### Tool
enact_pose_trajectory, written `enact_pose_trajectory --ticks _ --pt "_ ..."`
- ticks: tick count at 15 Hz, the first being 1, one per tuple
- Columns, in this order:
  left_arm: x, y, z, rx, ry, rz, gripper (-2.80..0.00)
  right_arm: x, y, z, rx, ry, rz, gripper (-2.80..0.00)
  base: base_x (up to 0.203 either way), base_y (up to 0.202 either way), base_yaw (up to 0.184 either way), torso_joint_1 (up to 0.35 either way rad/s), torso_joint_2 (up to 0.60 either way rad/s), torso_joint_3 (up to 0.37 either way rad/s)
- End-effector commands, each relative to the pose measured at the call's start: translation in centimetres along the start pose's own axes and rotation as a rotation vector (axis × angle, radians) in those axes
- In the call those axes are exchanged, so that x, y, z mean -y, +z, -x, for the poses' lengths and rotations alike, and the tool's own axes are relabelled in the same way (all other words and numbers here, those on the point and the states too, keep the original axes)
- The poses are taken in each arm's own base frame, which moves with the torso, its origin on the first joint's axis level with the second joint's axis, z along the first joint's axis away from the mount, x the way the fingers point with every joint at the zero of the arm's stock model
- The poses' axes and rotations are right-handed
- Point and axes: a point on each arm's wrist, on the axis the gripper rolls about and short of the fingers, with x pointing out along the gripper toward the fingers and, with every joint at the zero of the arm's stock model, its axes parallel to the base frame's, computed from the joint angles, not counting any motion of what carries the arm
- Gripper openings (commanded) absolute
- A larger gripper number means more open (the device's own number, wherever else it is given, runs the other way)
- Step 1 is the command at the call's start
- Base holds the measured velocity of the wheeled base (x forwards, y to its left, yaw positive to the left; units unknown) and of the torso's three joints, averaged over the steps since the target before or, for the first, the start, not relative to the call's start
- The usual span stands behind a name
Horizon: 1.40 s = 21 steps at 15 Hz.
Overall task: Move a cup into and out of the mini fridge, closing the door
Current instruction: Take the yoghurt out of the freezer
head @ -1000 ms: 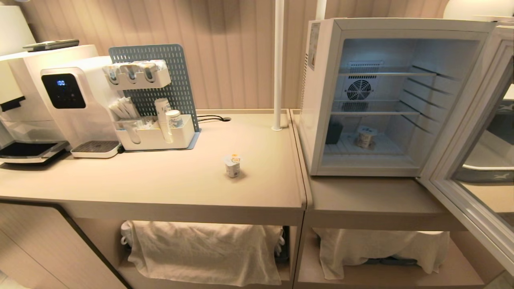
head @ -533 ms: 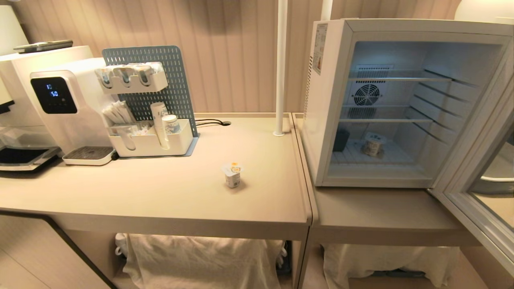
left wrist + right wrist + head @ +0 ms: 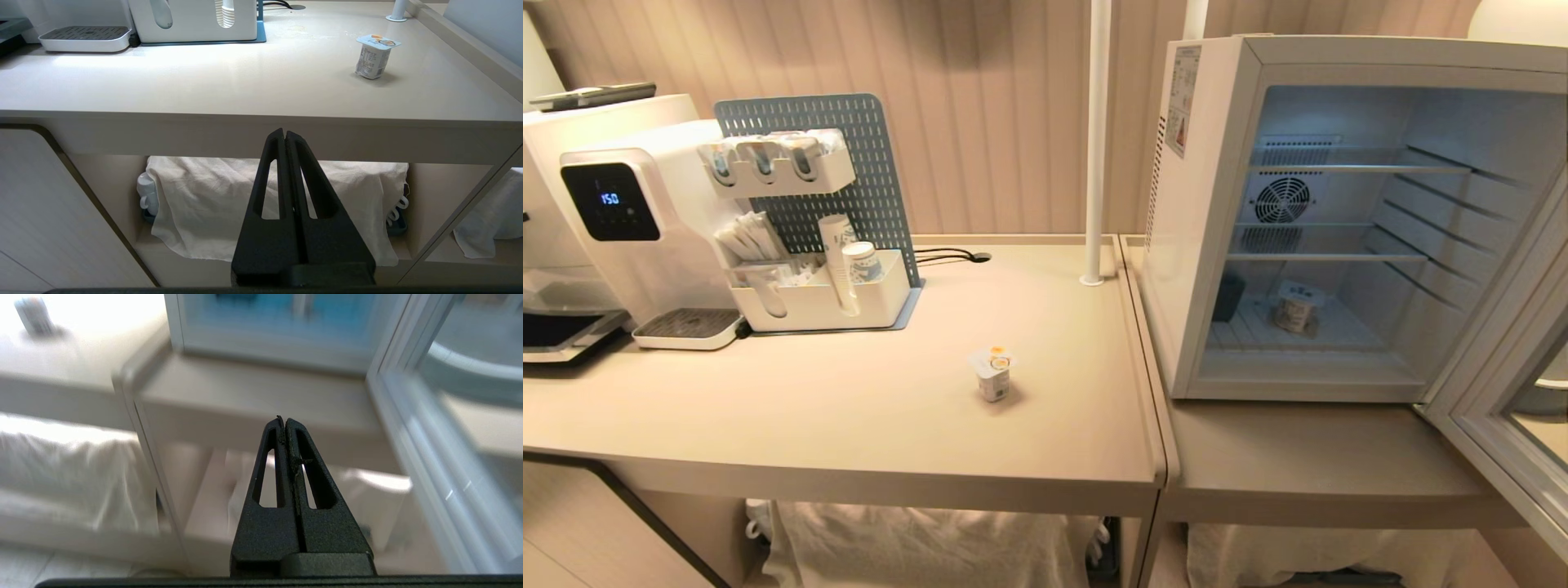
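Both tools pinched closed, empty: left tool [image 3: 285, 136] and right tool [image 3: 285, 424] below the worktop [image 3: 849, 408] front edge. Door [image 3: 1503, 392] swung wide, so you can reach the yogurt cup [image 3: 994, 374] on the fridge floor.

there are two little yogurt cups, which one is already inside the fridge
The cup on the fridge floor, beside a dark object. The other cup stands out on the counter.

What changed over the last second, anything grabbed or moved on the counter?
Both tools moved and the head camera shifted; the whole scene slid with it. Nothing was grabbed or released. The yogurt cup on the counter, the cup in the mini fridge and the open door stayed put.
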Motion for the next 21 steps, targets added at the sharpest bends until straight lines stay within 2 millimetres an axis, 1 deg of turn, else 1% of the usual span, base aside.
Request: enact_pose_trajectory --ticks 1,2,3,4,5,6,7,8,10,12,13,15,16,18,20,21 --pt "0.0 0.0 0.0 0.001 0.001 0.001 -2.80 0.7 5.8 1.2 0.095 0.013 -0.010 -2.80 0.000 0.000 0.000 0.000 0.00 0.000" --pt "0.0 0.0 0.0 0.001 0.001 0.002 -2.80 1.1 9.0 1.1 0.094 0.026 -0.020 -2.80 0.000 0.000 0.000 0.000 0.00 0.000" --pt "0.0 0.0 0.0 0.001 0.001 0.002 -2.80 1.5 11.2 -0.6 0.027 0.050 -0.034 -2.80 0.000 0.000 0.000 0.000 0.00 0.000" --pt "0.0 0.0 0.0 0.001 0.001 0.001 -2.80 1.8 12.7 -2.7 -0.052 0.080 -0.048 -2.80 0.000 0.000 0.000 0.000 0.00 0.000" --pt "0.0 0.0 0.0 0.001 0.001 0.001 -2.80 2.1 13.7 -5.6 -0.146 0.116 -0.064 -2.80 0.000 0.000 0.000 0.000 0.00 0.000" --pt "0.0 0.0 0.0 0.001 0.001 0.002 -2.80 2.3 14.1 -8.6 -0.234 0.150 -0.080 -2.80 0.000 0.000 0.000 0.000 0.00 0.000" --pt "0.0 0.0 0.0 0.001 0.001 0.001 -2.80 2.4 14.0 -11.6 -0.316 0.178 -0.097 -2.80 0.000 0.000 0.000 0.000 0.00 0.000" --pt "0.0 0.0 0.0 0.001 0.001 0.001 -2.80 2.5 13.4 -14.7 -0.395 0.202 -0.112 -2.80 0.000 0.000 0.000 0.000 0.00 0.000" --pt "0.0 0.0 0.0 0.001 0.001 0.001 -2.80 2.5 11.2 -20.5 -0.525 0.237 -0.137 -2.80 0.000 0.000 0.000 0.000 0.00 0.000" --pt "0.0 0.0 0.0 0.001 0.001 0.002 -2.80 2.3 7.5 -26.2 -0.606 0.256 -0.151 -2.80 0.000 0.000 0.000 0.000 0.00 0.000" --pt "0.0 0.0 0.0 0.001 0.001 0.002 -2.80 2.2 5.5 -28.6 -0.622 0.260 -0.155 -2.80 0.000 0.000 0.000 0.000 0.00 0.000" --pt "0.0 0.0 0.0 0.001 0.001 0.002 -2.80 1.9 1.8 -32.8 -0.612 0.254 -0.154 -2.80 0.000 0.000 0.000 0.000 0.00 0.000" --pt "0.0 0.0 0.0 0.002 0.001 0.002 -2.80 1.8 0.0 -34.9 -0.578 0.234 -0.147 -2.80 0.000 0.000 0.000 0.000 0.00 0.000" --pt "0.0 0.0 0.0 0.002 0.001 0.002 -2.80 1.8 -2.5 -38.6 -0.466 0.156 -0.139 -2.80 0.000 0.000 0.000 0.000 0.00 0.000" --pt "0.0 0.0 0.0 0.002 0.001 0.003 -2.80 2.2 -3.3 -41.7 -0.355 0.018 -0.129 -2.80 0.000 0.000 0.000 0.000 0.00 0.000" --pt "0.0 0.0 0.0 0.002 0.001 0.002 -2.80 2.4 -3.0 -42.5 -0.314 -0.041 -0.131 -2.80 0.000 0.000 0.000 0.000 0.00 0.000"
